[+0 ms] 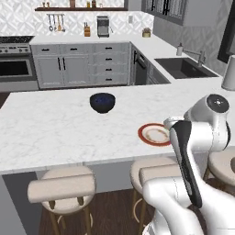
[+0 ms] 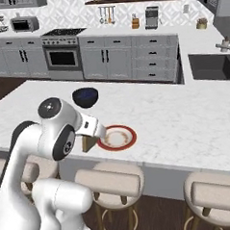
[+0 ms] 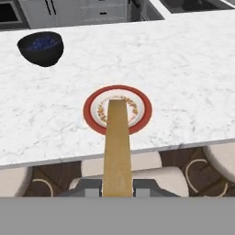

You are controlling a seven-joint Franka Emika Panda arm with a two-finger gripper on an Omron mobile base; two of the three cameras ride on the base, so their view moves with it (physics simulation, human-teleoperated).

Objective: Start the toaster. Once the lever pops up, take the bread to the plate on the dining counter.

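My gripper (image 3: pixel 117 186) is shut on the bread (image 3: pixel 117 147), a tan-brown slice seen edge-on as a tall strip rising between the fingertips. The slice hangs over the near edge of the dining counter (image 3: pixel 183 82), and its far end lines up with the plate (image 3: pixel 89 110), which has a red rim and a white centre. From the right base view, the bread (image 2: pixel 88 143) hangs under the gripper (image 2: pixel 93 135), just left of the plate (image 2: pixel 130 136) on the white marble top (image 2: pixel 185 127). In the left base view the plate (image 1: pixel 143 133) lies partly behind my arm.
A dark blue bowl (image 1: pixel 102 102) (image 2: pixel 85 97) (image 3: pixel 40 47) stands on the counter beyond the plate, to its left. Round padded stools (image 1: pixel 62 186) (image 2: pixel 109 180) are tucked under the near edge. Grey cabinets, a stove and a sink line the far walls.
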